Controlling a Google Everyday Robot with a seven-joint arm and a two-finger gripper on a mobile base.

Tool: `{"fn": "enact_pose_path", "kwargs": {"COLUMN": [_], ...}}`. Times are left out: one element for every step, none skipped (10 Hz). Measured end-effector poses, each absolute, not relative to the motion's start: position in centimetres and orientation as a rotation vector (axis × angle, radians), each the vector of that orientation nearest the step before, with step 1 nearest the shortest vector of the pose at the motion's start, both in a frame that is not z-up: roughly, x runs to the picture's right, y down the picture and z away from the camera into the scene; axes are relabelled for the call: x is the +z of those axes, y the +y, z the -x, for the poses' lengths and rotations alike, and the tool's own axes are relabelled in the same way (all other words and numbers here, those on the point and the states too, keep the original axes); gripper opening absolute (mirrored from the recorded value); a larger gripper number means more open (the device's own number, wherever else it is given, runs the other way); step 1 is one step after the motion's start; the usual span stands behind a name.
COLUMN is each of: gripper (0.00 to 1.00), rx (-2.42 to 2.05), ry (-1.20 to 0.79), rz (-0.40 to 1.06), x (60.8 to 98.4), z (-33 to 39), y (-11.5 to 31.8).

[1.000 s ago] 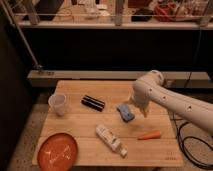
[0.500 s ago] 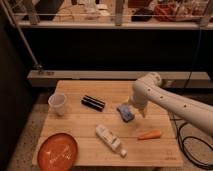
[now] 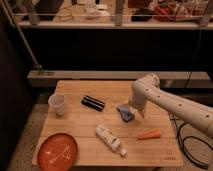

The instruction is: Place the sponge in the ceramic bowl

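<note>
The sponge [image 3: 125, 113] lies on the desk [image 3: 90, 131], well apart from the ceramic bowl [image 3: 57, 151] — the gripper [image 3: 134, 113] is right at it, open and not holding it.

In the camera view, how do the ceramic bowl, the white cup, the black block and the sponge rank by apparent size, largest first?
1. ceramic bowl, which also lies nearest the camera.
2. white cup and black block: they look alike, so not ranked.
3. sponge, with the gripper at its right side.
</note>
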State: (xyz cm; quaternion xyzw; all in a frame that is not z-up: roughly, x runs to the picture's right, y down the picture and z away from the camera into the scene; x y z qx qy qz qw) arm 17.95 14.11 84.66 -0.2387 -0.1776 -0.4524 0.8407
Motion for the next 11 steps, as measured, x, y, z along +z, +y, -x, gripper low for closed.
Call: {"fn": "enact_pose_path", "kwargs": {"gripper": [0.80,0.80,0.80,0.80,0.80,0.80,0.80,0.80,0.80,0.80,0.80], "rx": [-0.973,-0.986,-0.994,-1.004,-1.010,-1.017,-1.029,-1.037,-1.046,-1.053,-1.056], "ry": [-0.390,-0.399,-0.406,-0.414,-0.417,-0.423,-0.432,-0.437,-0.444,-0.449,-0.453], "rz": [0.514,0.523,0.528,0.536,0.537,0.542,0.543,0.546,0.549,0.551,0.553], "x": [85.2,85.5,85.8,86.1,86.2,86.3,86.4,86.6,86.8,87.0,87.1], "z": [-17.6,-17.6,-17.6,-17.6,-17.5,-17.4,-17.1,-17.0,-16.9,-16.8,-16.7], "y": [14.5,14.9,15.1,15.5,15.5,15.8,16.0,16.3,16.4,16.6,16.8]}}
